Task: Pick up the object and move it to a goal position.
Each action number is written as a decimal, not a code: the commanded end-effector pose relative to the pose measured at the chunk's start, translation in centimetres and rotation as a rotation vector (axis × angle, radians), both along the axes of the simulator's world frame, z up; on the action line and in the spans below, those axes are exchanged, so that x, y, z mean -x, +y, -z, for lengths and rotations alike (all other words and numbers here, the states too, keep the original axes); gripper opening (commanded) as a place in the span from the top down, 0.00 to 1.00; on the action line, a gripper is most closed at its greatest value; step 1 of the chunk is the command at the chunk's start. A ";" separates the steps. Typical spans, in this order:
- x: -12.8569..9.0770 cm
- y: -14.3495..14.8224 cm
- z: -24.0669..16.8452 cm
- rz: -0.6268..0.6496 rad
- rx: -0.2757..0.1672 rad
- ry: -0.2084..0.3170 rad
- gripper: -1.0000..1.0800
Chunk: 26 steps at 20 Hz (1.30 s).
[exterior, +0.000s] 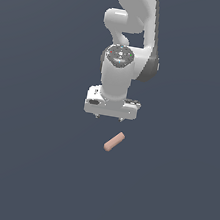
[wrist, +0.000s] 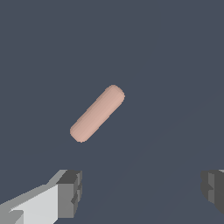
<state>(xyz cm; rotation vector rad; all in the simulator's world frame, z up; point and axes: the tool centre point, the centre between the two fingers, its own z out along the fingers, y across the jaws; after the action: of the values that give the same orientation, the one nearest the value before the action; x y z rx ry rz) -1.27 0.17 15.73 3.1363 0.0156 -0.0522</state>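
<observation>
My fingers (wrist: 70, 194) spread wide, nothing held; pink rod (exterior: 114, 141) lies diagonal on counter (exterior: 21, 168), needs wrist rotation first.

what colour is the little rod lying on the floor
Salmon pink, plain and matte with no pattern; the rod shows best in the wrist view.

- Flat, even sim lighting, dimmish dark slate background
- No clear cast shadows, no glare
- Both views sharp, slight aliasing on edges, no edge distortion
</observation>
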 end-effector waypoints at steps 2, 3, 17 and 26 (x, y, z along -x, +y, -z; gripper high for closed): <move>0.0 0.0 0.0 0.000 0.000 0.000 0.04; 0.0 0.0 0.0 0.000 0.000 0.000 0.04; -0.2 1.1 -0.2 -0.021 0.013 -0.010 0.04; -0.3 1.8 -0.4 -0.032 0.020 -0.017 0.04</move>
<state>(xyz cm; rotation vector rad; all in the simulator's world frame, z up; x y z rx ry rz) -0.93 1.95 16.14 3.1149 0.0714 -0.0255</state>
